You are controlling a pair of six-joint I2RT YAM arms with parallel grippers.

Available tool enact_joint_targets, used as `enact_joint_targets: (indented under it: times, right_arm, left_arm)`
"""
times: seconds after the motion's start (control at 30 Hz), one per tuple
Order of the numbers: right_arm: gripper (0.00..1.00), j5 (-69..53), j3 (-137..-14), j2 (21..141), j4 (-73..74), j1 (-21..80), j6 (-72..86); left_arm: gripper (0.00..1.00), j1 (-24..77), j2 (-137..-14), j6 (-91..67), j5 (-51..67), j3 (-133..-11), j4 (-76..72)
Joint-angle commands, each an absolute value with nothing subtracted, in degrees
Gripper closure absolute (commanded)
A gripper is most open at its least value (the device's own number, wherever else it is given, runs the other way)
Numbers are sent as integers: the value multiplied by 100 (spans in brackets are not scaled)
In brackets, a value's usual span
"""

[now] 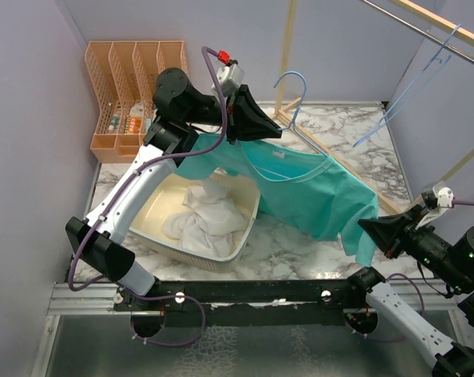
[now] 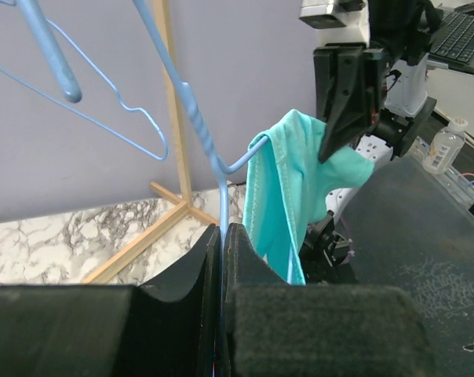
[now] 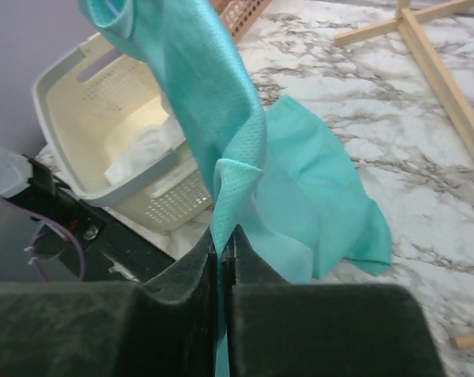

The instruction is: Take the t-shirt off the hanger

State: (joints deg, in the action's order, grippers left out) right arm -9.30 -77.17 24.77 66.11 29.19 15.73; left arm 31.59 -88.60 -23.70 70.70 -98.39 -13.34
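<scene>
From above, the left gripper [image 1: 257,119] is raised over the far part of the marble worktop [image 1: 300,243], closed at the left shoulder of a blue wire hanger [image 1: 293,81]. The teal t-shirt [image 1: 319,192] hangs on that hanger, its collar round the wire. The cloth slopes down to the right and nearer, to where the right gripper [image 1: 376,230] is pinched shut on its sleeve. Left of the shirt stands a cream basket [image 1: 154,200] with white cloth [image 1: 202,216] inside. An orange file rack [image 1: 131,78] stands at the far left. A wooden clothes rack [image 1: 287,47] rises behind, with a second blue hanger [image 1: 413,82] on its rail at far right.

In the left wrist view, the two black fingers [image 2: 182,275] are pressed together on the hanger wire [image 2: 202,141], which rises straight out from between them. The t-shirt [image 2: 280,188] is draped over the wire's arm just to the right. The second hanger [image 2: 103,118] shows at upper left.

In the right wrist view, the gripper [image 3: 224,236] is clamped on a fold of the t-shirt [image 3: 260,181], which climbs to the upper left. More cloth spreads right above the worktop [image 3: 362,118]; whether it touches cannot be told. The basket [image 3: 52,78] sits to the left.
</scene>
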Motion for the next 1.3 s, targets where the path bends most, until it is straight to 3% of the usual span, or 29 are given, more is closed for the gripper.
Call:
enact_joint_targets:
  times: [0.0,0.2,0.37,1.27]
  right_arm:
    - [99,321,-7523,2521,6477,2936,2063]
    - [99,3151,-7394,2553,7391,2936,3809]
    - [99,4034,-7358,2315,8078,2936,4732]
    - [99,3554,-6922,2277,8077,2944,4674]
  left_arm:
    - [100,3096,-8473,-2510,7048,-9727,-1750]
    - [100,2889,-8095,-2263,6865,-9408,-1645]
    - [100,2662,-7961,-2137,6772,-9444,-1501]
    - [100,1745,-7875,-2746,6757,-9498,-2261]
